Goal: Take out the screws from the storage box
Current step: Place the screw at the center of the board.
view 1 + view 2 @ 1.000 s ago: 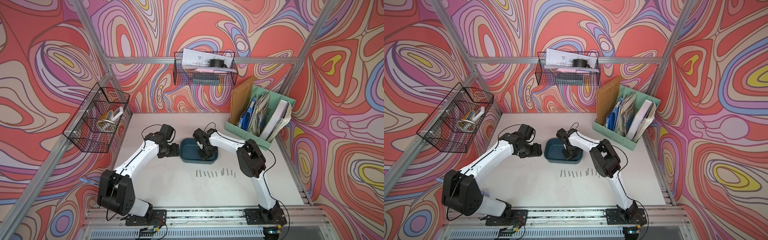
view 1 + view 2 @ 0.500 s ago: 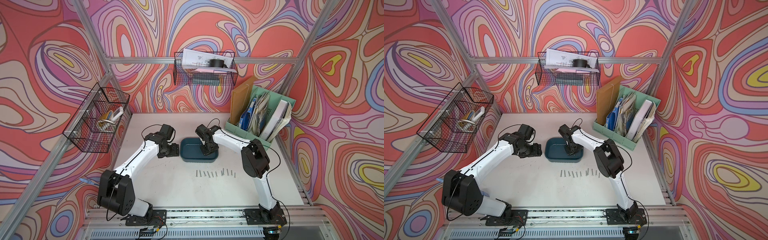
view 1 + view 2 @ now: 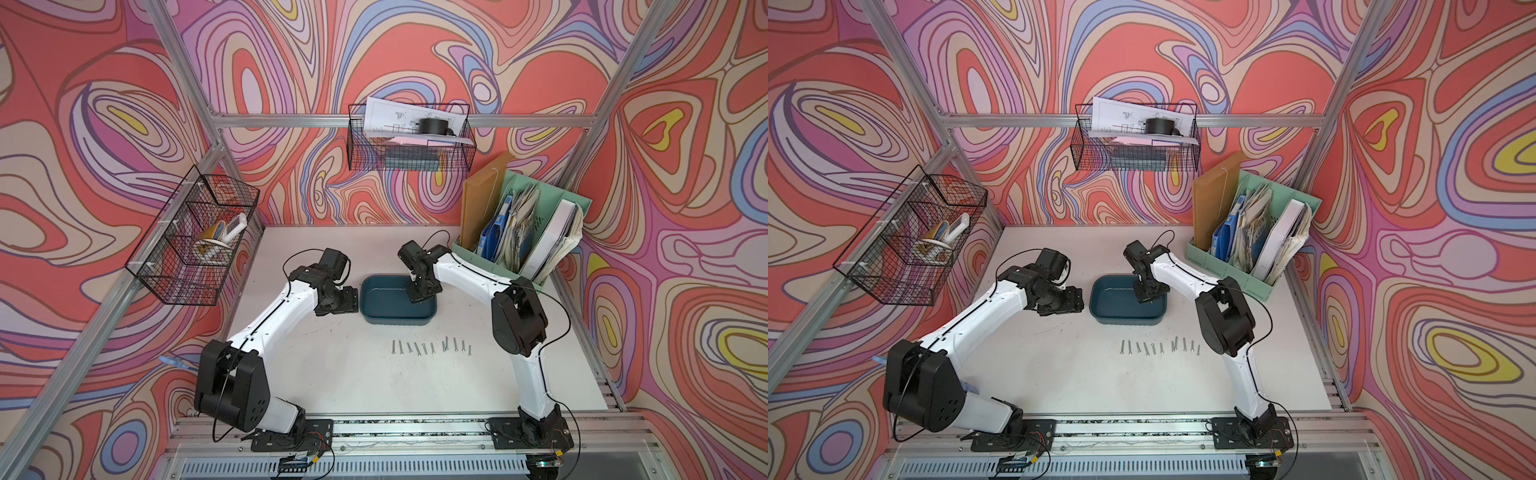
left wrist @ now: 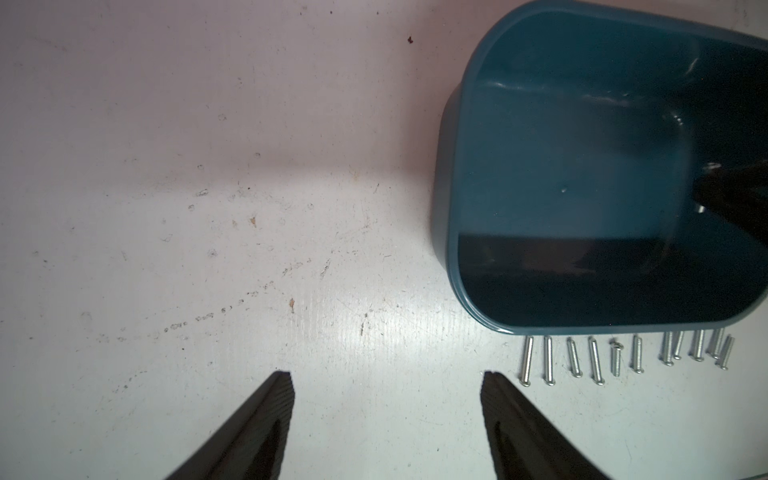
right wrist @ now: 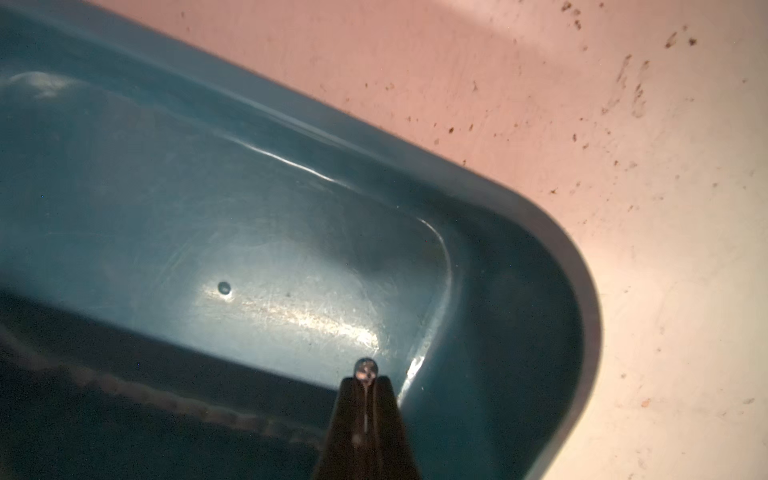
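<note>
The dark teal storage box [image 3: 397, 322] [image 3: 1125, 320] sits mid-table. A row of several screws [image 3: 430, 348] [image 3: 1158, 347] [image 4: 615, 357] lies on the white table just in front of it. My right gripper [image 3: 422, 293] [image 3: 1150, 293] [image 5: 365, 380] hangs inside the box near its right end. It is shut on one screw [image 5: 365, 370], whose round head sticks out past the fingertips above the box floor. My left gripper [image 3: 347, 300] [image 3: 1073, 300] [image 4: 386, 378] is open and holds nothing. It is low over the table just left of the box rim [image 4: 453, 166].
A mint-green file organiser [image 3: 469, 254] full of papers stands at the back right, close behind the right arm. Black wire baskets hang on the back wall [image 3: 409, 166] and the left wall [image 3: 183, 266]. Bare table lies in front of the screw row.
My right gripper has risen a little and shifted slightly right inside the box, still shut. The left arm and the screw row have not moved.
</note>
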`<action>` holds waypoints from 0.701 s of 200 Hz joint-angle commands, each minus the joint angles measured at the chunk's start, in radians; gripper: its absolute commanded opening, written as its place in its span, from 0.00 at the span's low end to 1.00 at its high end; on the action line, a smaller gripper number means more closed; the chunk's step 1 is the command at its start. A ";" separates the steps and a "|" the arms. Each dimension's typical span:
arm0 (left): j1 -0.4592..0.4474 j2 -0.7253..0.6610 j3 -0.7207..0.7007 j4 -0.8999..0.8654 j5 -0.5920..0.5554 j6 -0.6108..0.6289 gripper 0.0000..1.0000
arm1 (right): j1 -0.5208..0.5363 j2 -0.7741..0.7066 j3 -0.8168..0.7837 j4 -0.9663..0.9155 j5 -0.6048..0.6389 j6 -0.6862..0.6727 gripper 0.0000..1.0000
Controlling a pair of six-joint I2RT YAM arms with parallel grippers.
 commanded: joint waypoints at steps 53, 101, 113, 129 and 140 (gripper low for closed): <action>0.007 -0.035 -0.025 0.042 -0.018 -0.001 0.77 | 0.003 -0.247 -0.142 -0.021 0.037 0.086 0.00; 0.007 -0.063 -0.059 0.119 0.009 -0.025 0.77 | 0.003 -0.460 -0.366 -0.015 0.069 0.166 0.00; 0.007 -0.074 -0.069 0.131 0.016 -0.031 0.77 | 0.003 -0.515 -0.428 -0.014 0.080 0.196 0.00; 0.007 -0.095 -0.092 0.157 0.025 -0.038 0.77 | 0.003 -0.589 -0.522 -0.003 0.088 0.233 0.00; 0.007 -0.110 -0.109 0.166 0.025 -0.041 0.77 | 0.000 -0.630 -0.585 0.005 0.091 0.261 0.00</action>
